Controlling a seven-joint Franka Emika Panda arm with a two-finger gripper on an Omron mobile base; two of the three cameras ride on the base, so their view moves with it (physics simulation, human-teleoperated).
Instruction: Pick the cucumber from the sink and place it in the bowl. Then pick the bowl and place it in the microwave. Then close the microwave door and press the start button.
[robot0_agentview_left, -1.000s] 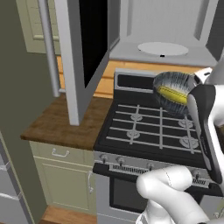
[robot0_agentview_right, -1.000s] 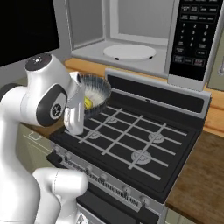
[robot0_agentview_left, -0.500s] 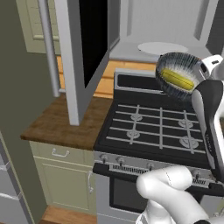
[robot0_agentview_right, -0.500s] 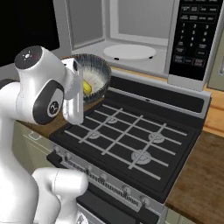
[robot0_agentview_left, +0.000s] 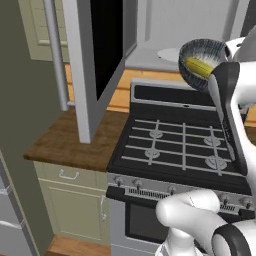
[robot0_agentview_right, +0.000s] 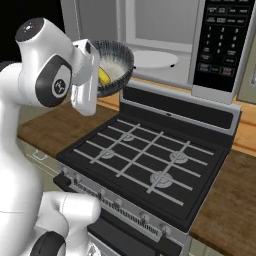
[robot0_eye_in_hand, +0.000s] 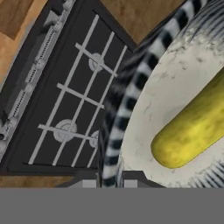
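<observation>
- The bowl (robot0_agentview_left: 202, 63) has risen from low over the stove (robot0_agentview_left: 182, 147) a second ago to the height of the microwave (robot0_agentview_right: 165, 40) opening, so the carry toward the microwave looks more than half done.
- The cucumber (robot0_agentview_left: 198, 67) has stayed inside the bowl through the lift; in the hand view it lies just beyond the gripper, on the bowl's pale inner floor.
- The first step, cucumber into bowl, is finished; setting the bowl inside is the step in hand, with the door and the start button yet to come.
- The gripper (robot0_eye_in_hand: 109, 177) is narrowly parted and clamped on the bowl's rim; the hand view shows the ribbed wall rising between the two finger tips.
- The bowl hangs tilted from the gripper, its mouth turned partly sideways, so the cucumber could slide if the tilt grows.
- The white turntable (robot0_agentview_right: 152, 59) lies ahead of the gripper and a little beyond the bowl, inside the open cavity.
- The microwave door (robot0_agentview_left: 95, 55) stands swung wide open, off to the gripper's left, clear of the path.
- The stove burners lie well below the gripper.
</observation>
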